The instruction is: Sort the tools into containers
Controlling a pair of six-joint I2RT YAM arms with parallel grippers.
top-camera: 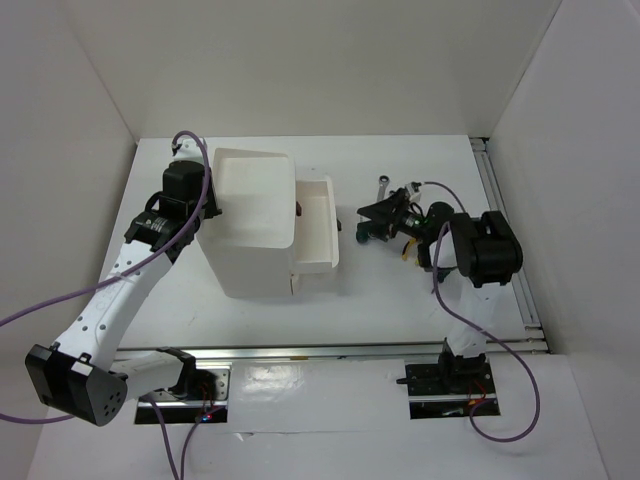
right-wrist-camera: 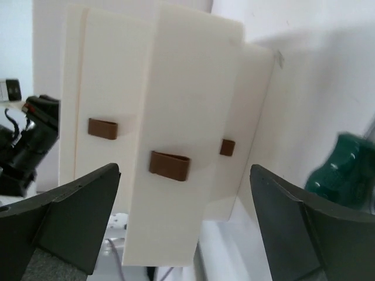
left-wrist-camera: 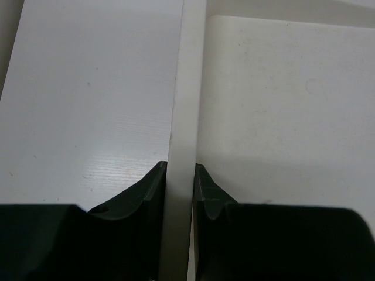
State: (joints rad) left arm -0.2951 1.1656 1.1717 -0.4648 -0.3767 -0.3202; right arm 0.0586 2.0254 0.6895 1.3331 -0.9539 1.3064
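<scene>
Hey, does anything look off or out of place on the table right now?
Nothing looks spilled or broken. The drawers of the white box stick out unevenly, staggered, and the tools sit bunched beside it.

— Where is the white box?
— Standing tall on the tabletop, top open. Its drawers stick out, some farther, each with a brown handle.
— What else?
— I see a silver wrench lying near the drawers, and a blurry green handle on my right.
</scene>
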